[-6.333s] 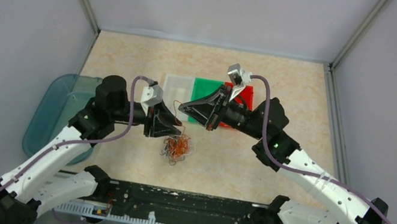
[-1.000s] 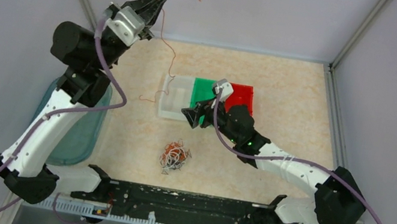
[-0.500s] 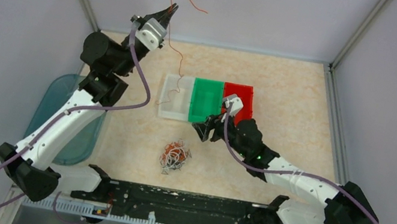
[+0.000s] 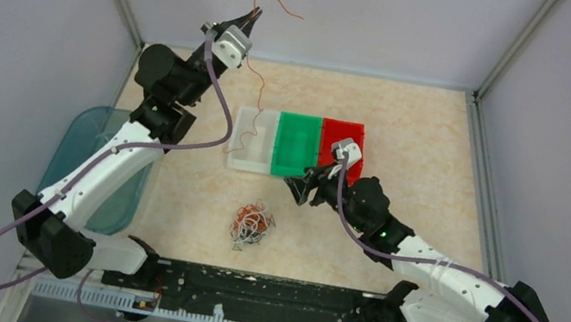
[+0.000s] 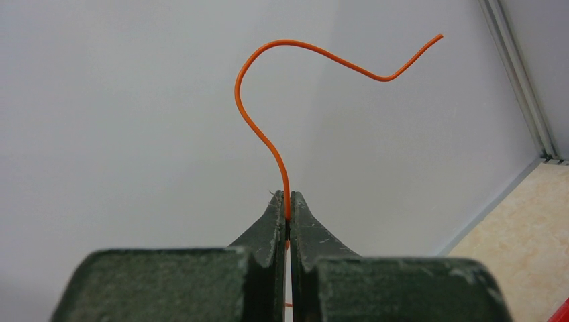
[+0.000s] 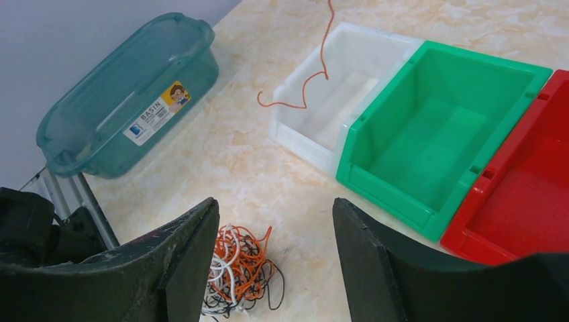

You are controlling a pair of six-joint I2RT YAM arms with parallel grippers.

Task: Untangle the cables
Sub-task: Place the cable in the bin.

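Left gripper (image 4: 252, 14): raised high at the far left, near the back wall. Its jaws are pressed together on one thin orange wire (image 5: 237, 90).
Held wire, upper part: a short length rises above the fingertips, bends over and ends free in the air.
Held wire, lower part: it hangs in loose curls from the jaws down to the translucent white plastic bin (image 4: 235, 153). The right wrist view shows its tail (image 6: 323, 54) curling at that bin's left rim. Contact with the rim cannot be told.
Right gripper (image 4: 299, 190): well above the table, just in front of the bins. Its jaws stand apart with nothing between them.
Remaining cables: a small tangled clump of orange, white and black wires (image 4: 250, 224) lies on the beige marbled tabletop (image 4: 410, 129). It is near the front centre, well apart from the held wire, below and left of the right gripper's fingers (image 6: 194, 248).
Bin row: white, then a green plastic bin (image 4: 296, 144), then a red plastic bin (image 4: 345, 136), touching side by side.
Basin: a teal translucent plastic tub (image 4: 86, 154) sits at the table's left edge, bearing a label (image 6: 156, 114).
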